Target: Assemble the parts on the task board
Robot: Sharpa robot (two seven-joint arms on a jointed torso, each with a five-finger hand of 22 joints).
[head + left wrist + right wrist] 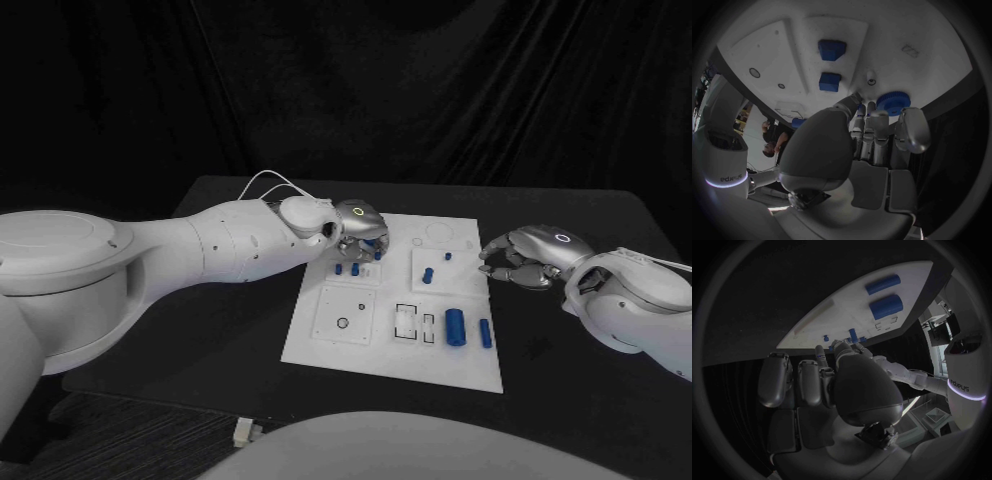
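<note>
— head camera first. where's the board?

— white task board (pixel 397 345) lies in the middle of the black table (pixel 577 215). two blue cylinders (pixel 456 326) lie side by side near its front right part, the thicker one on the left and a thinner one (pixel 486 334) just beside it. small blue pegs (pixel 348 268) stand close to the board's far left part.

— and the hands?

— left hand (pixel 355 228) hangs over the far left corner of the board, fingers pointing down at those pegs. whether it pinches anything, i cannot tell from up here. right hand (pixel 522 258) sits at the board's right edge, fingers curled inward; a small blue piece (pixel 449 256) lies near its fingertips on the board.

— left wrist camera?

— the left hand's fingers (pixel 873 131) reach toward a blue toothed gear (pixel 892 103) at the board's edge, fingertips just beside it. touching or gripping, i cannot tell. two blue square blocks (pixel 832 49) sit in the board beyond it, one behind the other (pixel 829 81).

— right wrist camera?

— the right hand's fingers (pixel 820 375) lie close together, curled, and a thin blue peg (pixel 821 358) stands up on the board beyond the fingertips, not pinched. farther along the board (pixel 848 315) lie the two blue cylinders, and a few small pegs stand just past the fingertips.
</note>
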